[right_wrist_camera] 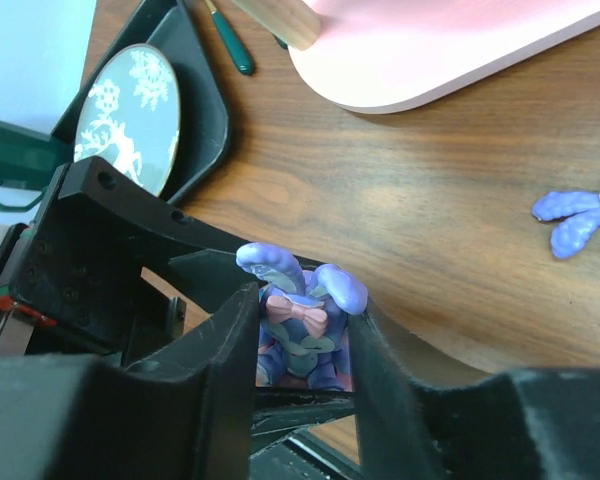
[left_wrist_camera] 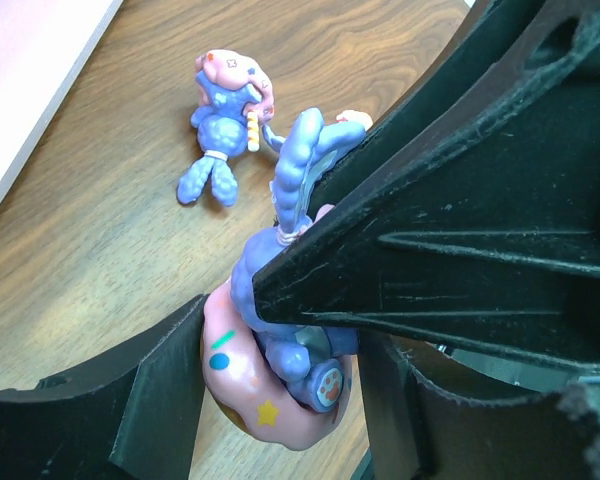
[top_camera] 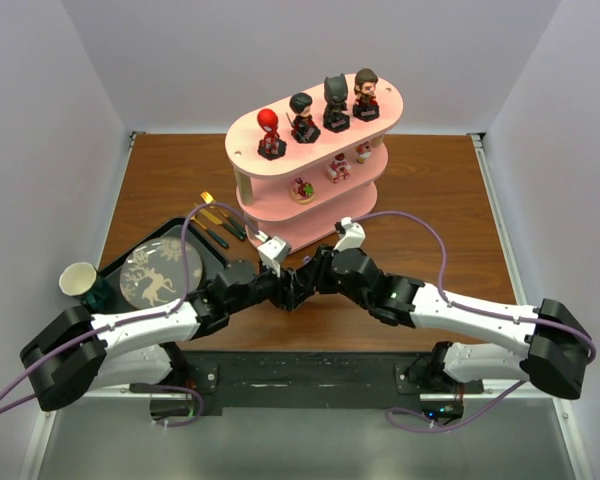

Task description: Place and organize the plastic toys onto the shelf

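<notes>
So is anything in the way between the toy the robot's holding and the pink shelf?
Nothing visible. Only bare table lies between the pink and blue toy and the shelf. A small blue toy lies off to the side.

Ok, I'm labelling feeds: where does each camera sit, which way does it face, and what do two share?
Top external: above and behind the bases, looking down on brown wooden table, pale pink three-tier shelf, left arm and right arm.
Left wrist: on the left arm, facing down past its end effector at the gripped blue-and-pink plastic bunny.
Right wrist: on the right arm, own fingers flanking that bunny.
Shared: both wrist views show that bunny.
</notes>
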Controlling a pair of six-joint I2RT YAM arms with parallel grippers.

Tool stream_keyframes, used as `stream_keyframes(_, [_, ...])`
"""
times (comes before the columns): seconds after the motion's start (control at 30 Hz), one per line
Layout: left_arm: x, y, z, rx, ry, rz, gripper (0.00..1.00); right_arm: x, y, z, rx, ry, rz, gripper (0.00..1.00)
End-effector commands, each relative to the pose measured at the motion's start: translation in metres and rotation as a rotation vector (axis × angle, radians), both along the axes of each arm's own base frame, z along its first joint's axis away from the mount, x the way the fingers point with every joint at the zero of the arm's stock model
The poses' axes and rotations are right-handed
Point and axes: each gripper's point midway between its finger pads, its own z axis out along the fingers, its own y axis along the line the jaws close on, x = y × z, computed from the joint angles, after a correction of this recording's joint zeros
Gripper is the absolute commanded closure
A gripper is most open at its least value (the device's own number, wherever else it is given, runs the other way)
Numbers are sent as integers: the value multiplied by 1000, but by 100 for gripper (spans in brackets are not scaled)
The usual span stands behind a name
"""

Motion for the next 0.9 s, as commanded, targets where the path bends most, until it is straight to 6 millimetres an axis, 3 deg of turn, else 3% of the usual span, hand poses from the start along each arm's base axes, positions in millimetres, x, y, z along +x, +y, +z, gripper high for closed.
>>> stream_keyframes(0.0, [13,-10,44,-107,-112,22,96,1,1,2,-15,-7,-13,77])
stream_keyframes(0.03, [12,-10,45,-107,-111,20,92,2,-1,2,-24,-15,-16,87])
stream_keyframes(0.13, [11,-8,46,-106,-107,27,68,6,-9,0,-70,-48,-23,100])
stream_keyframes(0.3, [10,0,50,-115,-94,54,31,19,-23,-3,-126,-111,-17,100])
stream_keyframes(0.4, [14,7,50,-100,-70,101,15,37,-34,5,-127,-178,-20,100])
stream_keyframes(0.6, [24,30,50,-75,-11,177,7,81,-82,8,-203,-294,-83,100])
stream_keyframes(0.63, [24,33,50,-77,0,176,7,87,-83,14,-194,-328,-74,100])
stream_keyframes(0.8, [40,74,63,-78,4,265,6,124,-115,20,-267,-431,-96,100])
stream_keyframes(0.83, [43,79,71,-78,-13,278,5,135,-123,14,-287,-425,-106,100])
stream_keyframes(0.87, [45,91,73,-52,-32,300,5,137,-119,12,-275,-433,-62,100])
